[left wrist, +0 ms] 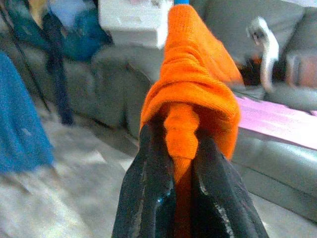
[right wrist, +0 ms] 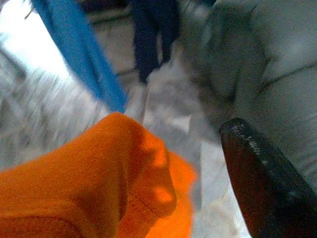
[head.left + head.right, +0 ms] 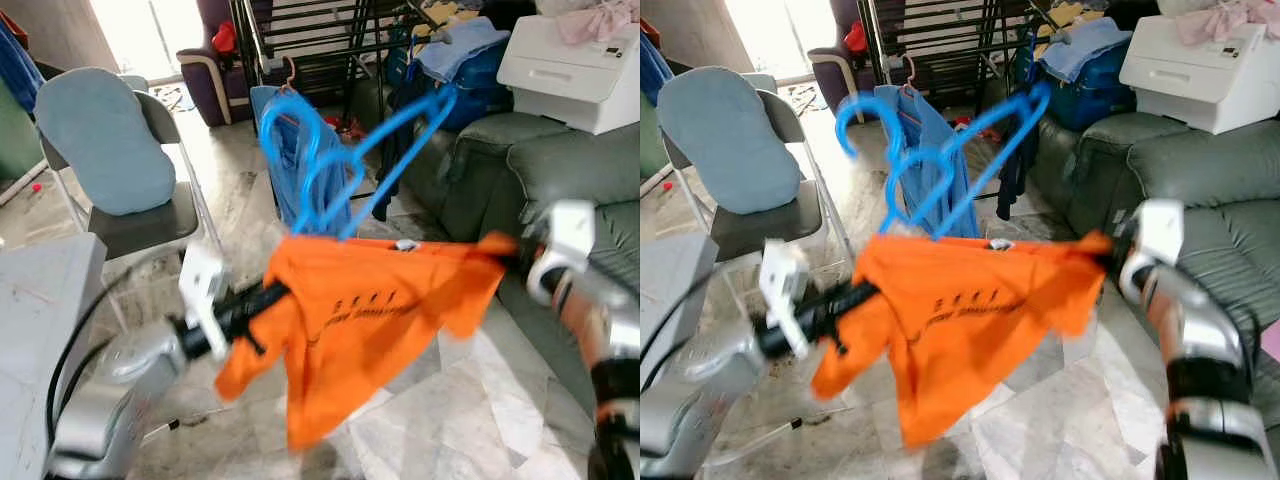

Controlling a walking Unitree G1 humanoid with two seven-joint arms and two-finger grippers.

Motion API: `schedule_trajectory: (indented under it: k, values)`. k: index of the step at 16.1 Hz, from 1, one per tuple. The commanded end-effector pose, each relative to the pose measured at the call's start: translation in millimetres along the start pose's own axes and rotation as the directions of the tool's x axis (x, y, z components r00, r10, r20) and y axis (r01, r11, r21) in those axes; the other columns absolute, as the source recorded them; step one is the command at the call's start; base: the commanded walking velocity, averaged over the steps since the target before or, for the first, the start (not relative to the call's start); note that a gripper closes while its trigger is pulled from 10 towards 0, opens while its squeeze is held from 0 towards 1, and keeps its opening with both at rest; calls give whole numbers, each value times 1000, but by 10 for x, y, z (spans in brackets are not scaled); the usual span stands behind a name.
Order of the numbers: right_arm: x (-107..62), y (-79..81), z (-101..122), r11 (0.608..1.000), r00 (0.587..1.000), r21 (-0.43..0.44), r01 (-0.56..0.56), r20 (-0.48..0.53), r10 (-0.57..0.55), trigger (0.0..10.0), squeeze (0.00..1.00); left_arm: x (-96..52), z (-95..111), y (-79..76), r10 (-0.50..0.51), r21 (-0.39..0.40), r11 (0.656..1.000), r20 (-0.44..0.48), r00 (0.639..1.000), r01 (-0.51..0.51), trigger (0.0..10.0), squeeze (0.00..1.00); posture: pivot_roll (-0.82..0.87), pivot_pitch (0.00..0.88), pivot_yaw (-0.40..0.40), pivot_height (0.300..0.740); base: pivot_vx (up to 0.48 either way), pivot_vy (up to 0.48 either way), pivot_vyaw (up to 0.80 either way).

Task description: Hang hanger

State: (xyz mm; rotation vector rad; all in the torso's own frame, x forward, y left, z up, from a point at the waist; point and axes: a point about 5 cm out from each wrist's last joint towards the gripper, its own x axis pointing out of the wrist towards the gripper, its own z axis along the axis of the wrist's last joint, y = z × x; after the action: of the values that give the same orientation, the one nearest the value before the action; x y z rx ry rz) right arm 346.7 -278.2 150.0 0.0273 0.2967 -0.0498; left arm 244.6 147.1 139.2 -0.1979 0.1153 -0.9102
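A fold of orange cloth (image 2: 109,183) lies along the near side of the right wrist view, creased and bunched. One black finger (image 2: 267,183) of the right pincer stands beside it, apart from the cloth. Beyond them hang a blue garment (image 2: 81,49) and a dark navy garment (image 2: 151,34) over a pale marble floor (image 2: 168,106). A grey-green sofa (image 2: 262,64) rises beside the finger.
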Motion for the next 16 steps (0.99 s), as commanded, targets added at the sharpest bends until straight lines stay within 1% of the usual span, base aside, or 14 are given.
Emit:
schedule_trajectory:
  k: [1,3,4,5,7,8,9,10,11,12,13,14,15,16]
  values:
    - [-36,-228,100,992,992,30,122,35,-123,0,0,-124,143,45,21,15,1000,42,999,-21,10000,0,-75,0,70,740,0,0,0]
    - [21,-208,291,987,983,52,150,97,-154,0,0,-165,90,-73,-72,-74,994,30,997,74,10000,0,-71,0,65,740,0,0,0]
    - [39,-205,321,985,980,54,162,108,-167,0,0,-178,77,-79,-80,-84,993,23,997,82,10000,0,-71,0,63,740,0,0,0]
    - [81,-189,385,983,976,59,174,125,-180,0,0,-232,-2,-129,-133,-114,985,-26,991,129,10000,0,-69,0,60,740,0,0,0]
    - [100,-178,403,983,975,56,174,129,-180,0,0,-277,-42,-185,-181,-141,975,-58,982,172,10000,0,-70,0,58,740,0,0,0]
    - [104,-178,406,983,975,58,174,130,-180,0,0,-283,-48,-192,-188,-145,973,-64,980,177,10000,0,-71,0,59,740,0,0,0]
    - [110,-176,408,983,975,59,174,129,-180,0,0,-294,-62,-219,-219,-154,967,-81,972,205,10000,0,-71,0,59,740,0,0,0]
    - [130,-155,403,984,976,58,168,128,-174,0,0,-308,-94,-279,-281,-167,951,-117,952,260,10000,0,-71,0,60,740,0,0,0]
    - [138,-146,406,985,977,56,165,130,-172,0,0,-313,-114,-290,-295,-166,948,-133,946,272,10000,0,-71,0,61,740,0,0,0]
    - [163,-113,417,986,978,50,156,134,-162,0,0,-332,-203,-307,-323,-151,943,-202,924,297,10000,0,-72,0,62,740,0,0,0]
    - [173,-91,428,988,978,48,149,138,-155,0,0,-345,-253,-305,-333,-145,941,-239,912,306,10000,0,-72,0,62,740,0,0,0]
    - [192,-31,453,991,980,46,127,149,-133,0,0,-348,-363,-243,-302,-101,953,-306,903,285,10000,0,-72,0,64,740,0,0,0]
    - [197,-12,459,992,981,46,119,152,-125,0,0,-344,-393,-214,-283,-90,959,-319,905,268,10000,0,-72,0,64,740,0,0,0]
    - [202,20,471,994,981,37,105,159,-110,0,0,-352,-449,-168,-257,-65,966,-351,901,250,10000,0,-74,0,65,740,0,0,0]
